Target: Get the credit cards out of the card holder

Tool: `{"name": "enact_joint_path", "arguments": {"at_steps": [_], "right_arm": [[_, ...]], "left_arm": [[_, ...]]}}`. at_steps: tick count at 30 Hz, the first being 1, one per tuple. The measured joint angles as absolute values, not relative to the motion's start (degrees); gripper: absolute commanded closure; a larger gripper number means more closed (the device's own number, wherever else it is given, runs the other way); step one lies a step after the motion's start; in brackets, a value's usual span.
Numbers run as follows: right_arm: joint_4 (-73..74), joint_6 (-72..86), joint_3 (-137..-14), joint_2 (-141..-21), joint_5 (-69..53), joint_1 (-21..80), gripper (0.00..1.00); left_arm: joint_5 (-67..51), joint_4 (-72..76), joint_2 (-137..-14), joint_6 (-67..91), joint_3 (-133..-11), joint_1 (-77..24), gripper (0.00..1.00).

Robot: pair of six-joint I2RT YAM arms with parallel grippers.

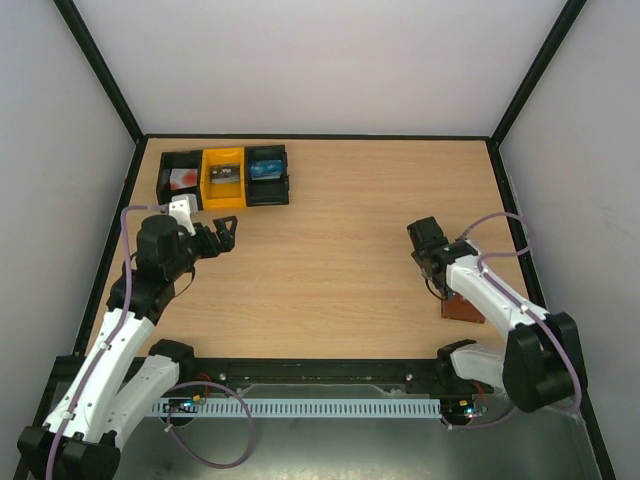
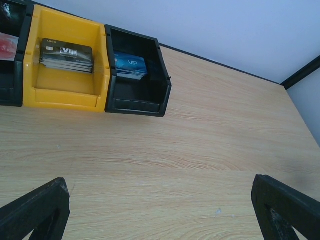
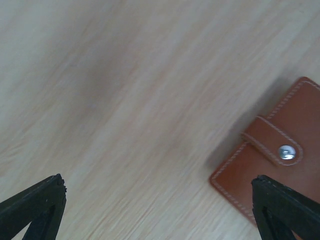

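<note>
Filling the overhead view, the wood-grain worktop (image 1: 340, 230) carries a row of bins (image 1: 222, 198) at the far left. The card holder (image 1: 462, 308) sits at the near right, partly under the right arm. Both hands are released, jaws wide apart. The left hand (image 1: 222, 233) hovers just near of the bins, and the right hand (image 1: 420, 232) hangs over bare wood beside the holder. The holder lies flat and closed, its tab (image 3: 272, 142) fastened by a metal snap (image 3: 286, 152). Stitched leather should be light, pliant and grippy. One hand would likely pin the body while the other lifts the tab's free end. The credit cards inside are hidden. Being thin, stiff and slick, they are probably best pinched by an exposed edge.
</note>
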State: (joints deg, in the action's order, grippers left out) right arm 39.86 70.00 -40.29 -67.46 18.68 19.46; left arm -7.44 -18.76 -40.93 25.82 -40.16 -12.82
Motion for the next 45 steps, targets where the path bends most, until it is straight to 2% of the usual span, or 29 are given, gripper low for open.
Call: {"name": "enact_joint_path", "arguments": {"at_steps": [7,21,29,45], "right_arm": [[41.58,73.21,-38.72,-72.86,19.68,13.3,0.02],[39.44,76.95,-33.21,-71.4,24.34,3.95,0.01],[34.04,75.9,-31.55,-71.5,24.1,3.42,0.0],[31.29,68.1,-30.89,-75.18,20.47,3.38,0.08]], "left_arm": [[-6.31,-18.81,-40.64,25.26,-40.16,-12.82,0.0],[-4.78,-18.81,-40.03,25.04,-40.16,-12.82,0.0],[-3.81,-18.81,-39.99,25.06,-40.16,-12.82,0.0],[-2.92,-18.81,-39.35,25.1,-40.12,-12.82,0.0]]}}
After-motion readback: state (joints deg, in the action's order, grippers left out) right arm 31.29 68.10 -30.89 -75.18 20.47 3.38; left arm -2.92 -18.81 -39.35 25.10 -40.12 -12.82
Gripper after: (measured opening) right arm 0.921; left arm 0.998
